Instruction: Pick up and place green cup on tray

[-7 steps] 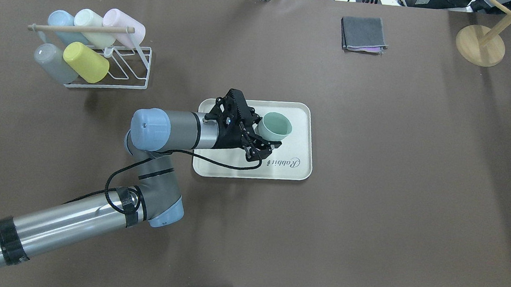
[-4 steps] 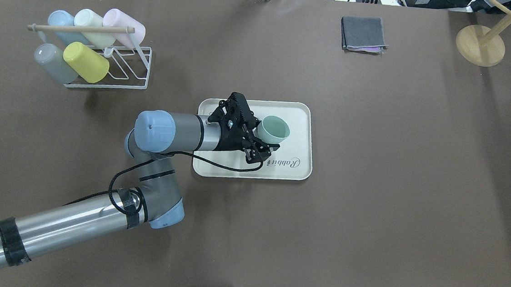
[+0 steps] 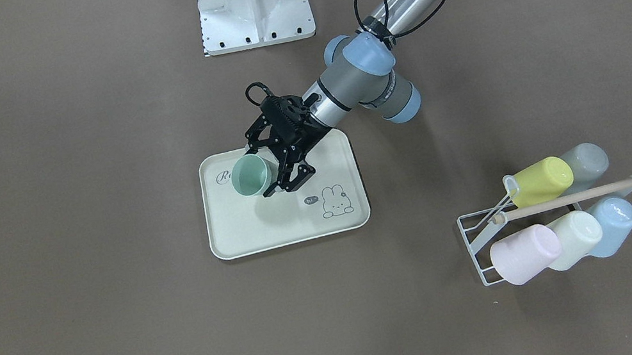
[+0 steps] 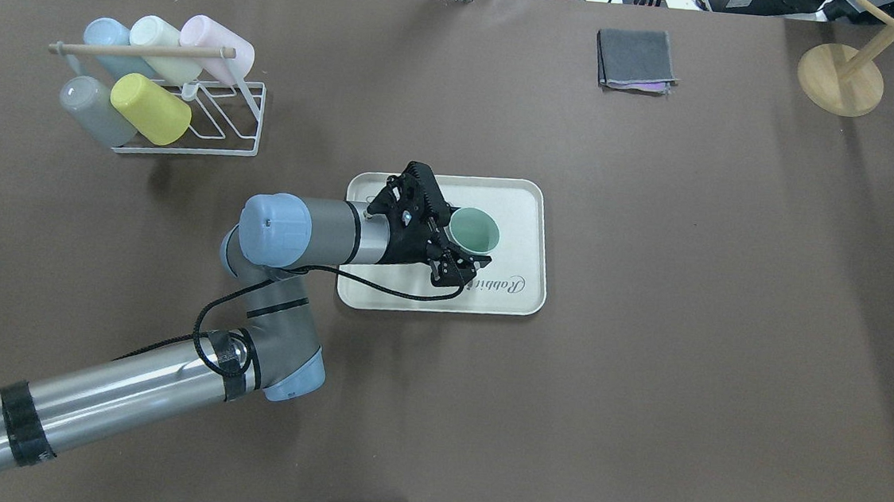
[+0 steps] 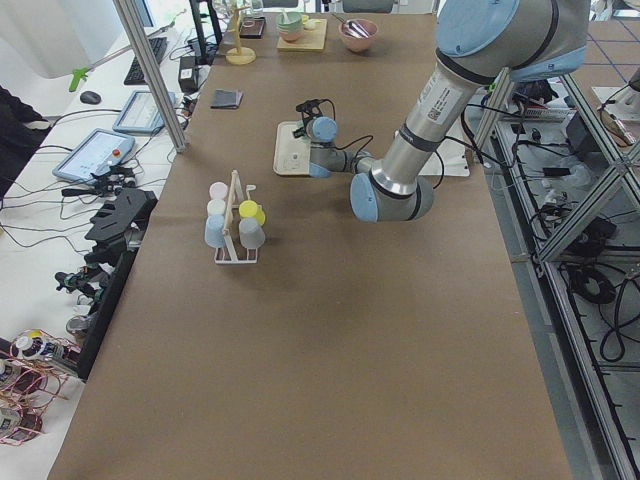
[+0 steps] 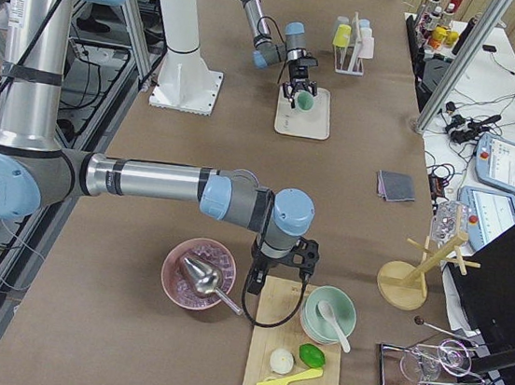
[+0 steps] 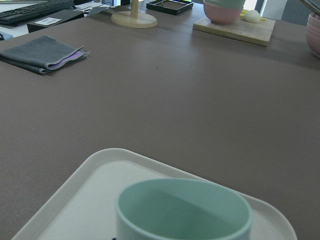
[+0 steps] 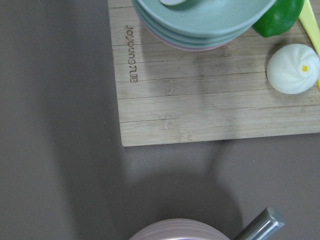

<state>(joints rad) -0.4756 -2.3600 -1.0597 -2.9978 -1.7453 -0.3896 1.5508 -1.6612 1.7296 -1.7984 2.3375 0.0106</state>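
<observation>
Lets go of the green cup (image 4: 473,231) with the left gripper (image 3: 260,171), one black finger on each side of the cup's wall, opening away from it. It is upright, mouth up, within the rim of the tray (image 4: 516,205), near the middle, just beside the grey "Rabbit" script (image 4: 502,285) and apart from the small bunny drawing (image 3: 336,200). Cannot tell whether the base touches the tray's floor. Small handleless tumbler, muted mint green inside and outside, matte, slightly tapered to the bottom, with a thin round lip well seen from the left wrist camera. Much smaller than the cream-beige tray. Far off at the table's other end, the right gripper (image 6: 278,268) above a wooden board (image 8: 210,105), open.
</observation>
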